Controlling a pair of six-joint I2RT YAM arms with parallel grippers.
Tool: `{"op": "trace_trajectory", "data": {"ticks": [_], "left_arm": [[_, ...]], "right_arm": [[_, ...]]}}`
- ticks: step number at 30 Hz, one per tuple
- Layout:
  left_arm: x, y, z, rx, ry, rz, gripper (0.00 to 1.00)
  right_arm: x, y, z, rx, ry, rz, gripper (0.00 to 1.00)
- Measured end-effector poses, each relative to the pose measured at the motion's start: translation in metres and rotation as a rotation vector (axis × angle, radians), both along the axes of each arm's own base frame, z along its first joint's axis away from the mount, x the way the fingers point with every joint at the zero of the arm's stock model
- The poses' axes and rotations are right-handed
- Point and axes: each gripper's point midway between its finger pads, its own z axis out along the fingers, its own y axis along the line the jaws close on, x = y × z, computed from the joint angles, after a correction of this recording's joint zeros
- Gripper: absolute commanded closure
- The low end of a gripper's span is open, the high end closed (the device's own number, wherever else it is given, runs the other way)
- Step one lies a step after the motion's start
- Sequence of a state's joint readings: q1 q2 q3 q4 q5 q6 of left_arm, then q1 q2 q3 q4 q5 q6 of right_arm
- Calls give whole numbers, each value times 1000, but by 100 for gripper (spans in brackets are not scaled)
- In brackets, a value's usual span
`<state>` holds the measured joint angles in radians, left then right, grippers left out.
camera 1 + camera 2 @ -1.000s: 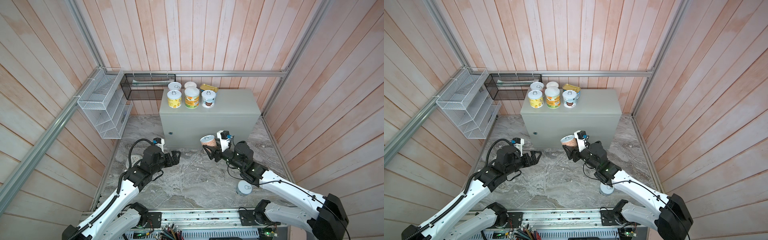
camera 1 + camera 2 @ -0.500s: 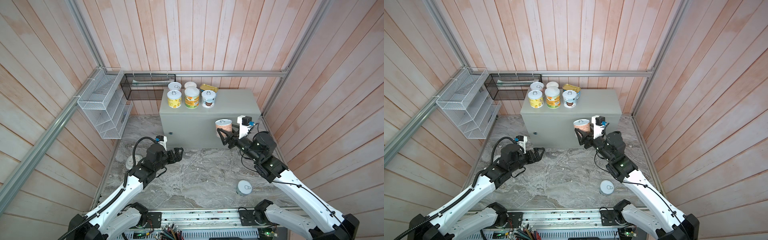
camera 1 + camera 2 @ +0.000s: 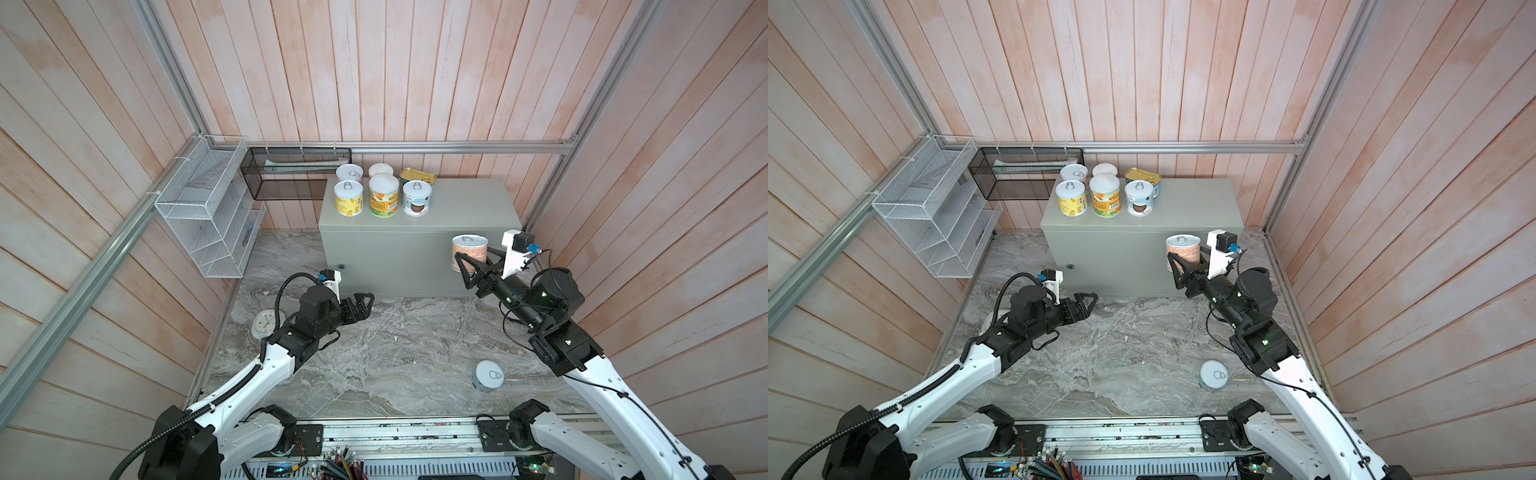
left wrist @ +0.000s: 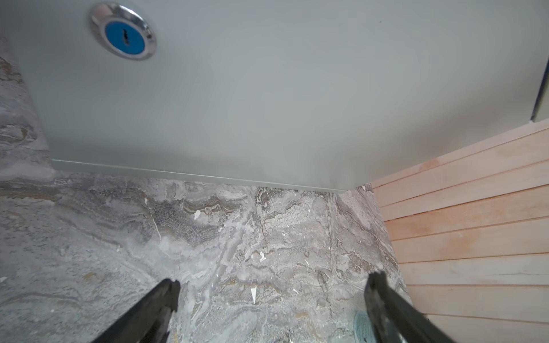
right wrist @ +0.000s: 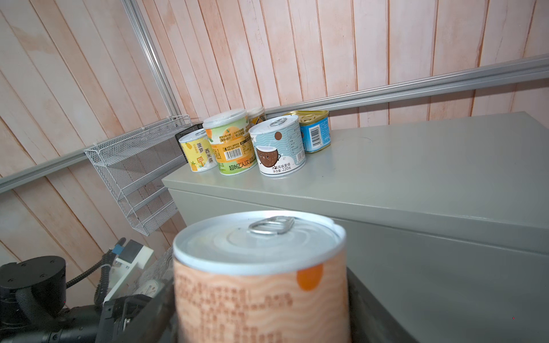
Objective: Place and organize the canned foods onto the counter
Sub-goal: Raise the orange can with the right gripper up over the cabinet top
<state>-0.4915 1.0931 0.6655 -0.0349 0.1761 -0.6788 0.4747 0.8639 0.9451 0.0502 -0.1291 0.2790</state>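
Observation:
My right gripper [image 3: 473,261] [image 5: 261,300] is shut on a pink-orange can [image 3: 469,252] [image 3: 1182,252] [image 5: 261,276], held upright in the air before the right front of the grey-green counter [image 3: 457,208] [image 3: 1187,203] [image 5: 416,178]. On the counter's back left stand a yellow can [image 3: 348,198], an orange-green can [image 3: 383,195], a blue-white can [image 3: 417,198], a gold tin [image 3: 417,176] and two white-lidded cans behind them. One more can [image 3: 488,375] [image 3: 1212,375] stands on the marble floor. My left gripper [image 3: 363,305] [image 4: 271,294] hangs open and empty over the floor, near the counter's lock [image 4: 123,31].
A white clock [image 3: 264,324] lies on the floor by the left arm. A white wire rack [image 3: 203,216] and a black mesh basket [image 3: 291,174] hang on the left and back walls. Wooden walls close in the marble floor [image 3: 395,353].
My right arm has carried the pink-orange can up and to the right, from before the counter's middle to its right front. The left arm has edged forward, its gripper still open.

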Motion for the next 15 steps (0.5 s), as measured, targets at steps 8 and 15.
{"op": "trace_trajectory", "data": {"ticks": [8, 15], "left_arm": [[-2, -4, 6, -30, -18, -21, 0], [-8, -1, 11, -40, -38, -21, 0]], "right_arm": [[16, 1, 50, 14, -89, -4, 33], [48, 0, 73, 22, -128, -27, 33]]}}
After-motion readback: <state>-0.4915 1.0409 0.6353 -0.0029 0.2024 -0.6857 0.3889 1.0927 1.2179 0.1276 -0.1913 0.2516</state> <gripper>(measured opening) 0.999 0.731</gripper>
